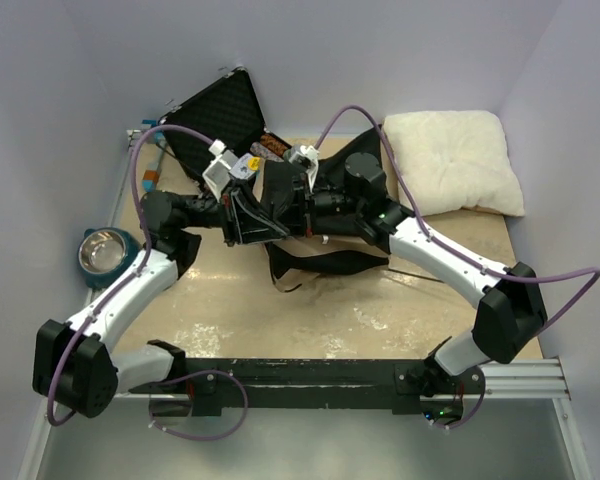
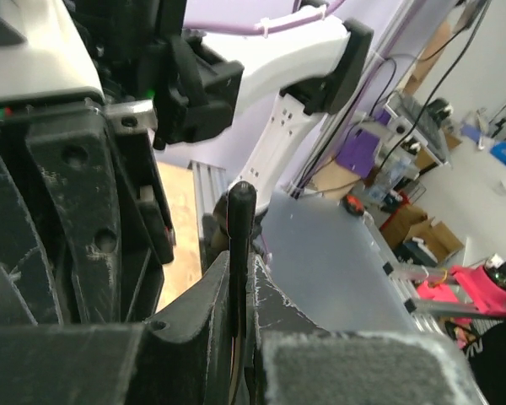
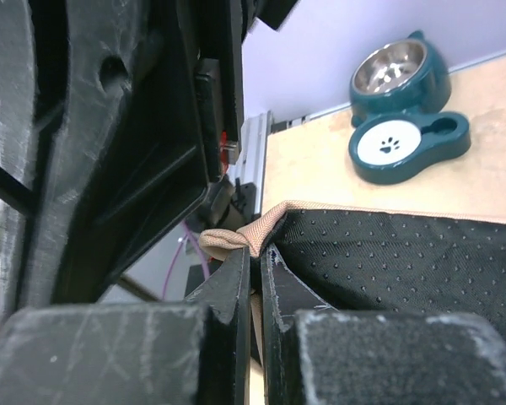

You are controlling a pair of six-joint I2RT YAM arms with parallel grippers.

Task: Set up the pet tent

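We log left pincer [image 2: 239, 325] clamped on a dark pole [image 2: 240, 215]; right pincer [image 3: 255, 291] pinched tight on the tent [image 3: 388, 261], tan hem.

Seen from above, a crumpled dark tent [image 1: 325, 262] lies heaped in the middle of a tan table [image 1: 280, 325]. Two white-and-black robot arms reach in from either side of the tent. The left gripper [image 1: 248, 222] and right gripper [image 1: 292, 208] meet close together at its left part. A white pillow [image 1: 460, 160] lies behind the tent to the right. An open black case [image 1: 220, 112] stands behind it to the left. A teal pet bowl [image 1: 105, 252] sits well to its left.
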